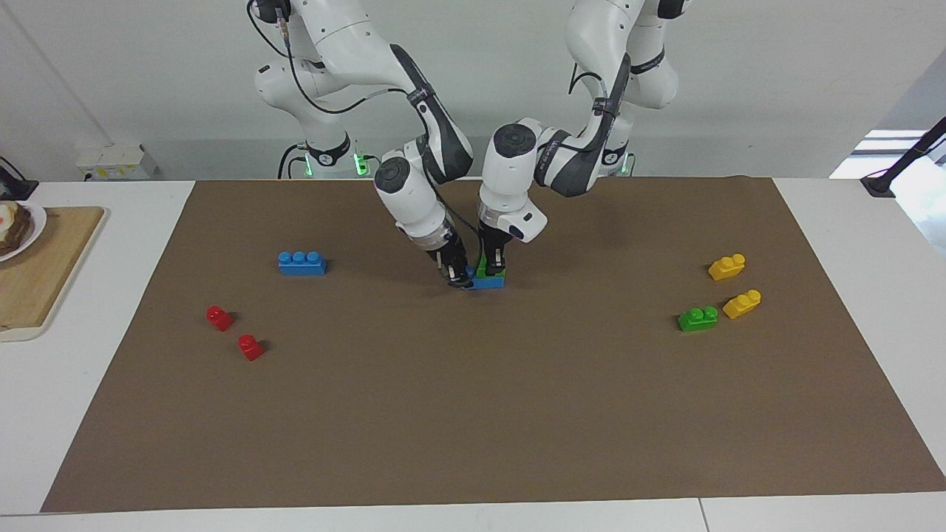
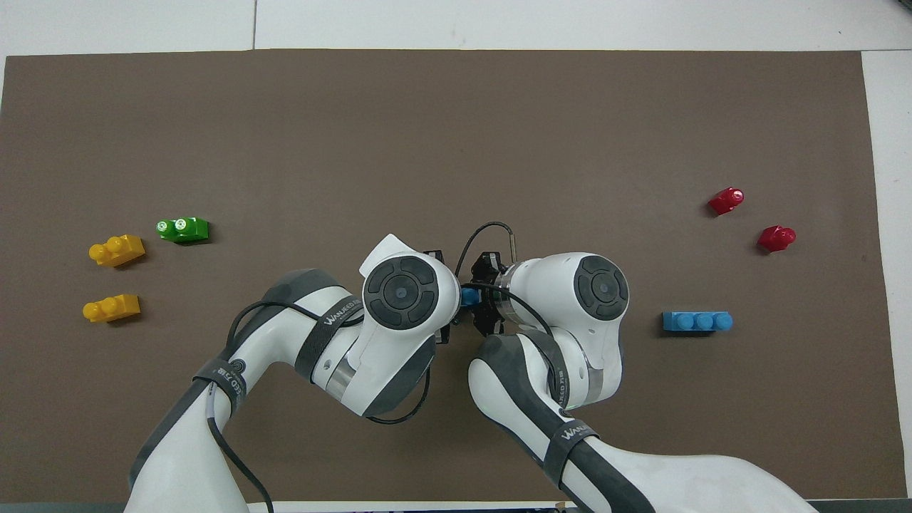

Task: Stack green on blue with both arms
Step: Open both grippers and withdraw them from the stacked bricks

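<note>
progress: green brick [image 1: 491, 270] sits on blue brick [image 1: 488, 281] mid-mat, toward the robots' edge | left gripper [image 1: 493, 266] clenched on green | right gripper [image 1: 459, 277] clenched on blue | left: release, withdraw

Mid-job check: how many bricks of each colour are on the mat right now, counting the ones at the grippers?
Blue: 2, one lying alone, one under the grippers
Green: 2, one on that blue brick, one by the yellow pair
Yellow: 2
Red: 2
Total: 8
</note>
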You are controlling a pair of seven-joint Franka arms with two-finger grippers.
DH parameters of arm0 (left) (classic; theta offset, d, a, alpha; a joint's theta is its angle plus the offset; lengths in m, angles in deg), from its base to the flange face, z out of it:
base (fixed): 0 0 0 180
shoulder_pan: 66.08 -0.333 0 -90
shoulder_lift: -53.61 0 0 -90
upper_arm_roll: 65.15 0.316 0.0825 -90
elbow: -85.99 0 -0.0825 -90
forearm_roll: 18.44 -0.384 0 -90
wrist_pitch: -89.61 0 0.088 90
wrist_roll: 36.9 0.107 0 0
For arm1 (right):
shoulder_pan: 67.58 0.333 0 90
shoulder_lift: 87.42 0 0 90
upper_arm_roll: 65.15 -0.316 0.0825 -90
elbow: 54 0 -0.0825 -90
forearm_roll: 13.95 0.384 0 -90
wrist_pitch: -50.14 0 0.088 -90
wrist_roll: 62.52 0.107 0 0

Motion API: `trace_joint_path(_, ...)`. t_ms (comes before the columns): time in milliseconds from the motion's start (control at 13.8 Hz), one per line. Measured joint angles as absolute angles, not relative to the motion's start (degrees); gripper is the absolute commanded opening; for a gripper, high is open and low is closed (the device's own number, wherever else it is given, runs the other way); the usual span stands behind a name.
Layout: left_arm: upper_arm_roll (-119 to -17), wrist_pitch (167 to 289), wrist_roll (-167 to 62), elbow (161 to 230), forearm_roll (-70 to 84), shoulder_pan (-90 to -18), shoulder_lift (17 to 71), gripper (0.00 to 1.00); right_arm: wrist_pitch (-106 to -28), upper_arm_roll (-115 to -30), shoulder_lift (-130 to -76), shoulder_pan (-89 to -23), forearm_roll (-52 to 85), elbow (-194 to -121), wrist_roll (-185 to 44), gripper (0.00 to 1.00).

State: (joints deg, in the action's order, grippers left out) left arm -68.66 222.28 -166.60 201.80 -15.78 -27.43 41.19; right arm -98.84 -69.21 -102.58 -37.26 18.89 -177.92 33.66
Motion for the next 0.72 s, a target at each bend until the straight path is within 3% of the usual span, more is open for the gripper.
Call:
trace_joint_path(72,-68.4,221.6,-166.6,201.7,-15.8,-27.5,41.2,1.0,-98.9,-69.2,-102.6,-37.3,18.9,-177.9,33.7,0.06)
trace_joint_path(144,-67.8,220.4,-166.6,201.4,-15.8,-28.2,41.5,1.0,-98.9,-69.2,-102.6,-37.3,19.0,-177.9,33.7,0.35)
trace_joint_path(217,-67.5,218.8,-166.4,200.7,-15.8,-29.3,42.0,1.0,-98.9,-69.1,-102.6,-37.3,19.4,-177.9,33.7,0.56)
trace_joint_path(289,-67.3,217.6,-166.2,199.8,-15.8,-30.4,42.9,1.0,-98.9,-69.1,-102.6,-37.3,19.9,-177.9,33.7,0.69)
trace_joint_path(361,-67.1,216.6,-166.1,199.1,-15.8,-31.7,44.1,1.0,-98.9,-69.1,-102.7,-37.4,20.4,-178.0,33.7,0.76)
trace_joint_path(722,-66.8,206.9,-154.3,197.8,-15.9,-39.8,52.7,1.0,-93.5,-68.7,-102.8,-42.2,21.1,-175.3,33.7,0.84)
